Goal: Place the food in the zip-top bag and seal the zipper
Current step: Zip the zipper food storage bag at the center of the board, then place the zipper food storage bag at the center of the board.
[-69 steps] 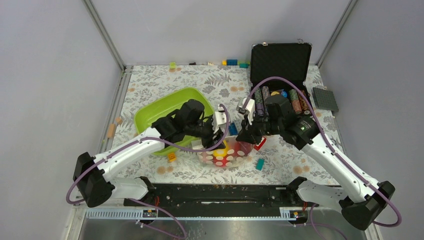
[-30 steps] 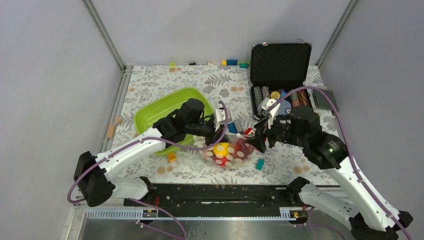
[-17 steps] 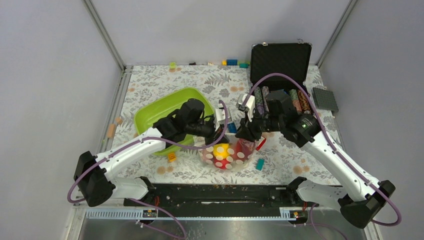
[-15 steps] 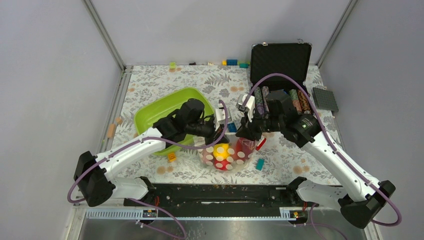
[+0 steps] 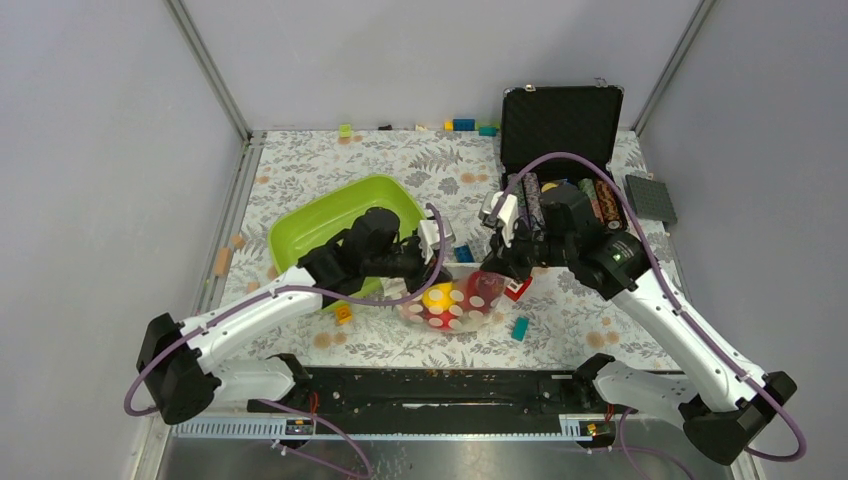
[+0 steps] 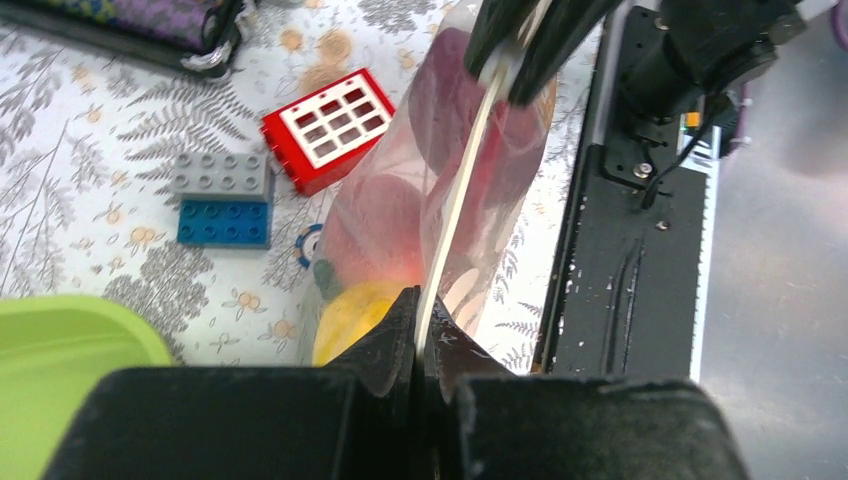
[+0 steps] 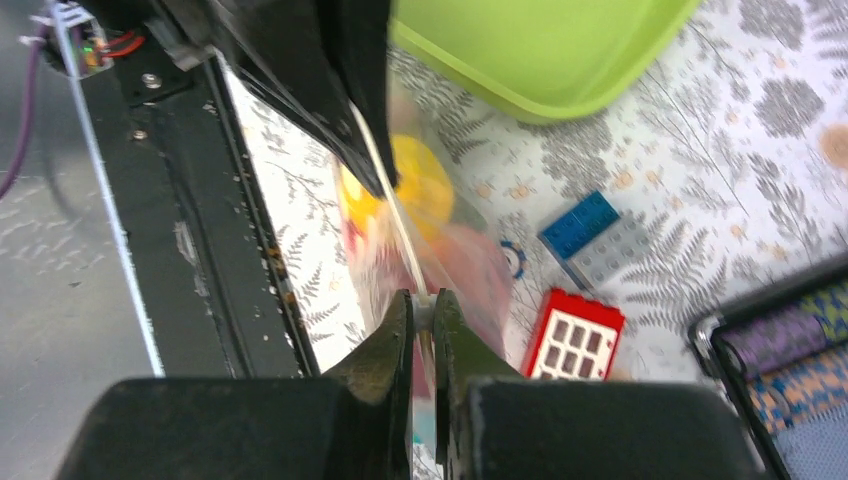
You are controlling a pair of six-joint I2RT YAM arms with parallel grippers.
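Zip-top bag [image 5: 455, 300] sits just below centre of the overhead frame, strung between the two arms by its mouth. The food is inside: yellow lemon [image 5: 437, 296] toward the left end, with red and pink pieces crowding the rest behind the white dots. I see no toy fruit loose outside it. The zipper [image 6: 460, 200] reads as one thin pale line running straight from one pinch to the other. I cannot tell whether it is pressed shut along its length. The left end effector [image 6: 418, 300] is clamped narrow on the near end of that strip, as it was a second ago. The change is on the other side. The right end effector [image 7: 422, 300] was swung out toward the right of the frame with its jaws wide, and it is now back at the bag, nipped tight on the far end of the strip. My read is that loading is finished and the strip is now tensioned for sealing. What remains, I judge, is running a pinch along the line. The risk is the film slipping out or the bag tearing open. The bag's belly sags toward the fern-print surface [image 5: 300, 160]; I cannot make out whether it touches. A red block [image 5: 518, 290] lies just right of the bag, and the lime-green tub [image 5: 330, 215] is at left centre. An open black case [image 5: 560, 120] holding rows of chips is at upper right. Plain grey walls close in the cell.
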